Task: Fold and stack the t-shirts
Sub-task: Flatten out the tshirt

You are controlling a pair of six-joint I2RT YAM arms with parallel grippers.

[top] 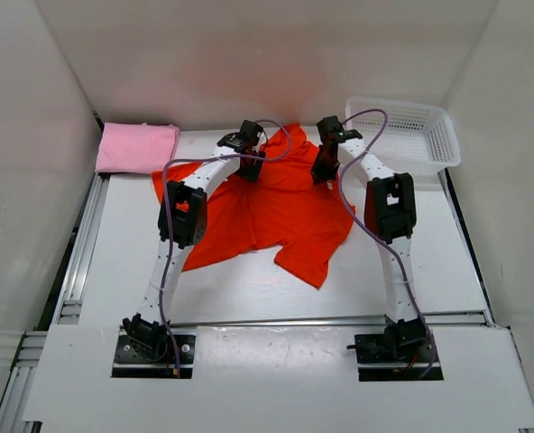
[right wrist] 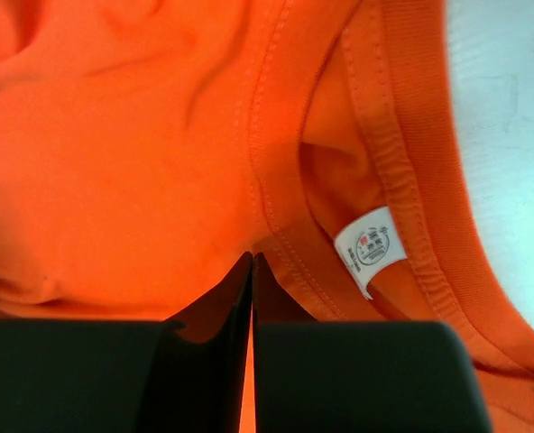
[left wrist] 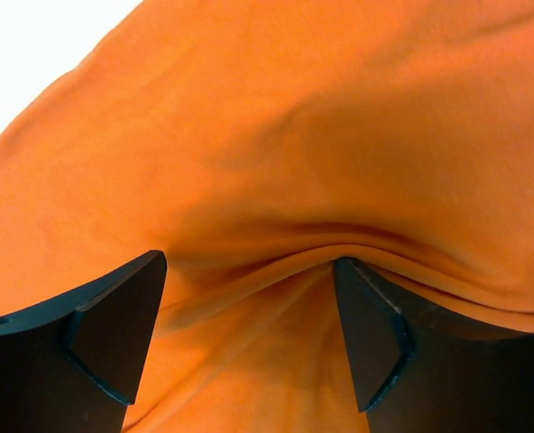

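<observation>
The orange-red t-shirt (top: 276, 212) lies crumpled and spread across the middle of the table, its collar toward the right. My left gripper (top: 249, 162) hangs over the shirt's back left part. In the left wrist view this gripper (left wrist: 249, 262) is open, its two fingers astride a raised fold of the orange cloth (left wrist: 276, 162). My right gripper (top: 321, 170) is at the shirt's back right. In the right wrist view it (right wrist: 252, 257) is shut on the cloth just beside the collar seam (right wrist: 402, 180), near the white label (right wrist: 371, 245). A folded light pink t-shirt (top: 136, 147) rests at the back left.
A white mesh basket (top: 411, 135) stands at the back right corner, just right of the right arm. White walls close in the table on three sides. Metal rails (top: 78, 262) run along the table's left edge and across its front.
</observation>
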